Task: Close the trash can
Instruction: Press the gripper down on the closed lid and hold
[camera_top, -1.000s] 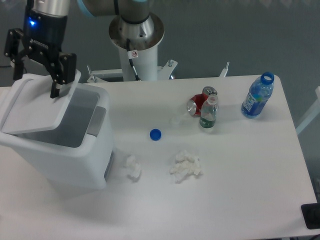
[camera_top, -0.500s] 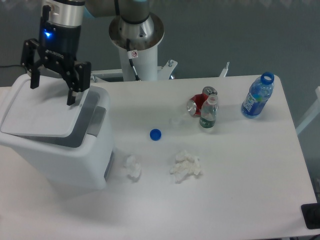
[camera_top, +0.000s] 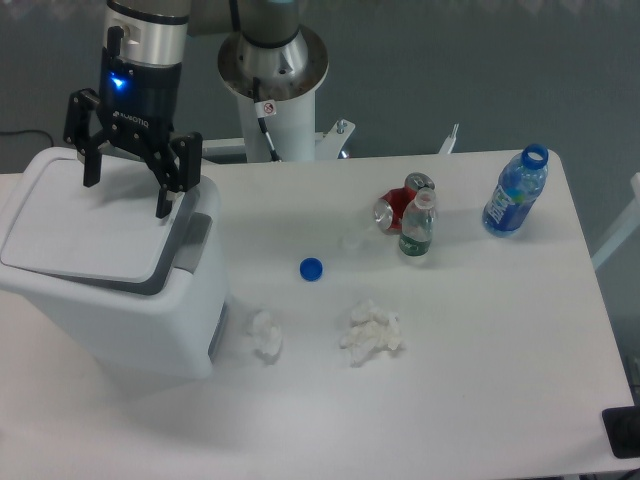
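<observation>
The white trash can (camera_top: 130, 300) stands at the table's left side. Its flat lid (camera_top: 85, 225) lies nearly down on the bin, with a thin dark gap showing along its right edge. My gripper (camera_top: 125, 198) hovers over the lid's far right part, open, its two dark fingers (camera_top: 163, 190) spread wide and pointing down. Nothing is held between them. Whether the fingertips touch the lid cannot be made out.
A blue bottle cap (camera_top: 311, 268) lies mid-table, with two crumpled tissues (camera_top: 372, 331) nearer the front. A red can (camera_top: 397, 207) and a small bottle (camera_top: 417, 226) are beside each other; a blue bottle (camera_top: 515, 193) is far right. The robot's base (camera_top: 272, 80) rises behind.
The lid has swung down from half raised to nearly flat on the bin. My gripper has moved right and slightly lower, following the lid's edge, still open.
</observation>
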